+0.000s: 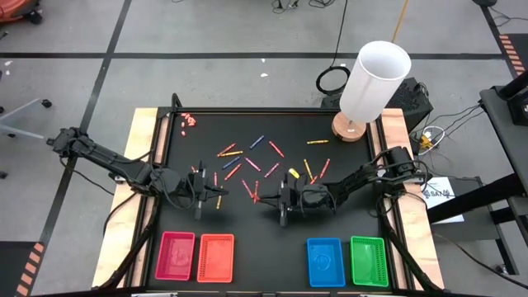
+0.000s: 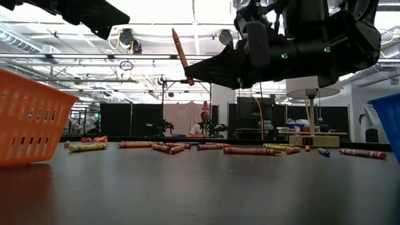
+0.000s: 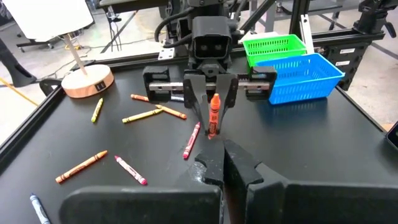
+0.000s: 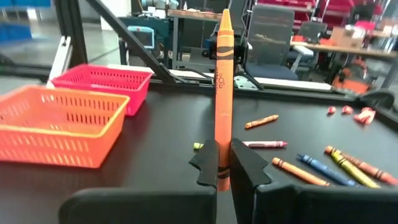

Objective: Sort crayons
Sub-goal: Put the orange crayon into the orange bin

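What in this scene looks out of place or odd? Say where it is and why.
A table lamp stands at the mat's far right corner, unrelated to sorting. Small pink-red bits lie at the far left corner, looking like broken pieces.

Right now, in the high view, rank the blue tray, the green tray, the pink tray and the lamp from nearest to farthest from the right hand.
The right hand holds an orange crayon near the mat's middle.
1. Blue tray, front edge, on the right hand's side.
2. Green tray, beside the blue tray, further out; lamp, back right corner. These two are too close to call.
3. Pink tray, front left.
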Motion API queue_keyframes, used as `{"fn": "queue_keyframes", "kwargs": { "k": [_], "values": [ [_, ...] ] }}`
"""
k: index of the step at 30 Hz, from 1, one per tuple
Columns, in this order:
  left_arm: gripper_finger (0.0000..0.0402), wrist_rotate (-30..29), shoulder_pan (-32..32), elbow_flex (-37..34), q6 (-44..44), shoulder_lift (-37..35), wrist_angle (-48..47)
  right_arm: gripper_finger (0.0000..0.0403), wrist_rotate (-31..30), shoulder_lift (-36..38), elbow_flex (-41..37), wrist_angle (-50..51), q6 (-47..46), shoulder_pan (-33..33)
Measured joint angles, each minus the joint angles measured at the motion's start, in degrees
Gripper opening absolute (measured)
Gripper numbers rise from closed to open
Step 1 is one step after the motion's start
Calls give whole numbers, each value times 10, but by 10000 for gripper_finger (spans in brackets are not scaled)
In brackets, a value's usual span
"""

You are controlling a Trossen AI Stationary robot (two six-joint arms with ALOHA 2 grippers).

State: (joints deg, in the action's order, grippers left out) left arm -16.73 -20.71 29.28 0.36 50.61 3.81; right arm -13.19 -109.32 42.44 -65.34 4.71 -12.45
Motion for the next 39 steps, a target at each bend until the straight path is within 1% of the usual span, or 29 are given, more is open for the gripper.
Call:
{"fn": "queue_keyframes", "kwargs": {
  "k": [15, 19, 23, 33, 39],
  "values": [
    [0, 0, 0, 0, 0, 0, 0, 2, 0, 3, 0, 0, 244, 0],
    [0, 0, 0, 0, 0, 0, 0, 2, 0, 3, 0, -1, 288, 0],
    [0, 0, 0, 0, 0, 0, 0, 2, -1, 3, 0, -5, 306, 0],
    [0, 0, 0, 0, 0, 0, 0, 2, -2, 3, 0, -5, 305, 0],
    [0, 0, 0, 0, 1, 0, 0, 2, -2, 3, 0, -4, 287, 0]
  ]
}}
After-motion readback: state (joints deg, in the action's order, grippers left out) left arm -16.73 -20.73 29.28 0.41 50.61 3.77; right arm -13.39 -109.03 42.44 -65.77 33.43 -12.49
